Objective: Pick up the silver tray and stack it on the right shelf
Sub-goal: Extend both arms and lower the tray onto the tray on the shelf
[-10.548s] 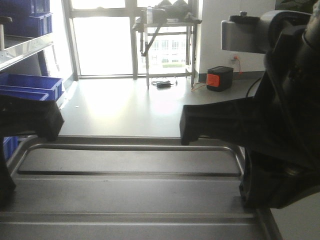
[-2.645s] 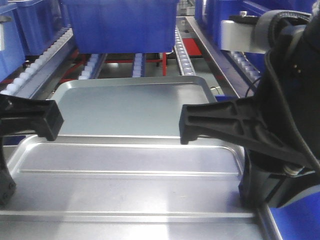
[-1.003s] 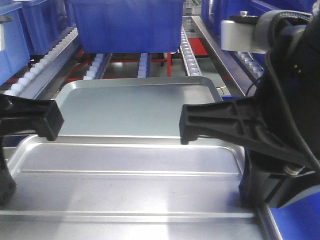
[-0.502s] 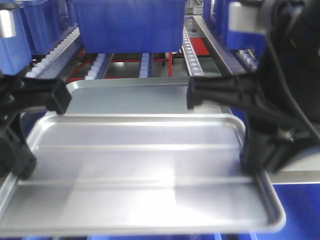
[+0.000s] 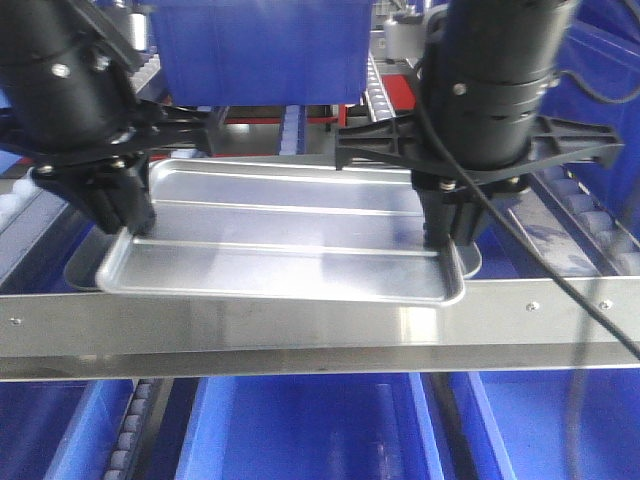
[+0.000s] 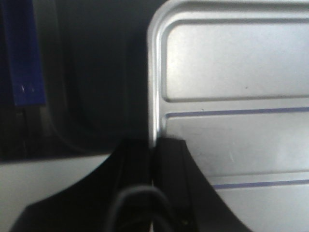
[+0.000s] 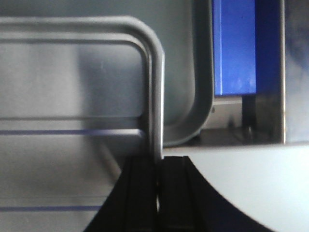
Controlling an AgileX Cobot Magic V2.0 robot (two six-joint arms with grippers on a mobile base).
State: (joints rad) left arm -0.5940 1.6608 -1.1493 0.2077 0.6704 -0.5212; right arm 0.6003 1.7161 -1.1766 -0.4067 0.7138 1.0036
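The ribbed silver tray (image 5: 290,262) hangs level just behind the right shelf's flat steel front bar (image 5: 300,330), over a larger smooth tray (image 5: 78,272) that lies on the shelf. My left gripper (image 5: 135,225) is shut on the ribbed tray's left rim; in the left wrist view the rim (image 6: 153,87) runs into the closed gripper (image 6: 154,145). My right gripper (image 5: 445,240) is shut on the right rim, and the right wrist view shows the rim (image 7: 157,96) clamped by that gripper (image 7: 157,162). I cannot tell whether the two trays touch.
A blue bin (image 5: 260,50) stands on the shelf behind the trays. Roller rails (image 5: 585,235) run along the sides. More blue bins (image 5: 310,430) sit on the level under the front bar. The larger tray's corner (image 7: 193,121) shows below the held one.
Both arms have carried the ribbed tray forward, away from the camera, over the larger tray. The shelf's front bar has come into view in front of it.
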